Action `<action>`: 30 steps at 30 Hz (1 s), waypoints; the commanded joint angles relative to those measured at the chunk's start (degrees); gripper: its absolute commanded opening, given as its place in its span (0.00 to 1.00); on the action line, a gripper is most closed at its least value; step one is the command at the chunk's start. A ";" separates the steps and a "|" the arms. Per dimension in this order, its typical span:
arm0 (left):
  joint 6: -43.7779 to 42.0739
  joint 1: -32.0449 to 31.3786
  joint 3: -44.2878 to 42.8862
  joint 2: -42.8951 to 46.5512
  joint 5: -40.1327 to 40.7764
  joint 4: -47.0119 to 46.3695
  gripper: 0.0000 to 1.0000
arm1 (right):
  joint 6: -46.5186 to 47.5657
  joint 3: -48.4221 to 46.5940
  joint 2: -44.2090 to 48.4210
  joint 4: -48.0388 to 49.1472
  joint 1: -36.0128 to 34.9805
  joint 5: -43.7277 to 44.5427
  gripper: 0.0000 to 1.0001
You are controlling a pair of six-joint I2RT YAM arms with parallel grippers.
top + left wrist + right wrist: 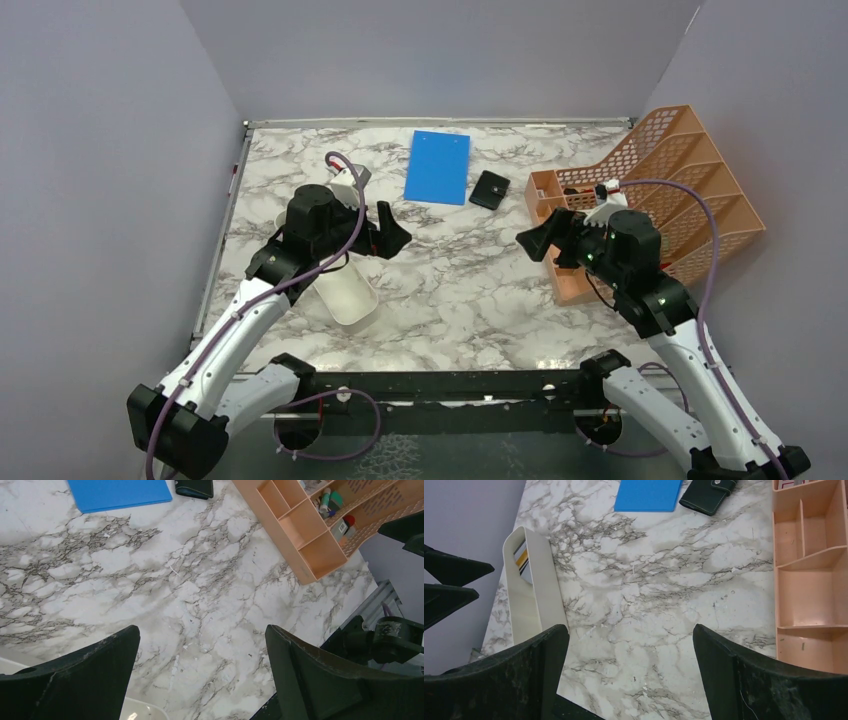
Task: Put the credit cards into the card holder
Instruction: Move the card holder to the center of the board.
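The card holder (489, 189) is a small black folded case with a snap tab, lying shut on the marble table beside a blue board; it also shows as the card holder (708, 491) and the card holder (195, 487). The credit cards (522, 559) show only as thin edges, one yellowish and others dark, standing inside a white tray. My left gripper (398, 232) hovers open over the table's middle, left gripper (201, 632) empty. My right gripper (535, 240) faces it, open, right gripper (630, 630) empty. Both are well short of the card holder.
The white oblong tray (531, 595) lies at the left, mostly under my left arm (320, 225). A blue board (438, 167) lies at the back. An orange mesh rack (650, 200) with compartments fills the right side, just behind my right wrist.
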State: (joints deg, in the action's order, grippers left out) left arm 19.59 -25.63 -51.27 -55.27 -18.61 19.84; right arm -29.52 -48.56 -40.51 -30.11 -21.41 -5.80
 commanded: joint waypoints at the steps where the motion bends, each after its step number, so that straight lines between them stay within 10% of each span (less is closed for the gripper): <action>1: -0.83 -0.04 -0.09 0.25 -0.35 0.29 0.99 | 0.78 0.86 0.02 1.64 -0.21 0.97 1.00; 18: 0.96 -0.04 5.89 5.15 1.14 -1.88 0.99 | -2.04 1.61 -6.01 5.01 -0.21 -3.00 0.98; 30: -1.07 -0.04 7.77 9.69 1.72 0.86 0.99 | -2.79 -2.46 -29.34 18.48 -0.21 6.61 0.55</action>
State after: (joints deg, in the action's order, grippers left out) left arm 19.99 -25.63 -44.10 -49.08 -18.57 19.94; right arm -32.21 -47.37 -62.96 -19.07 -21.41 -4.91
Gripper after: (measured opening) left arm 0.989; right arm 0.592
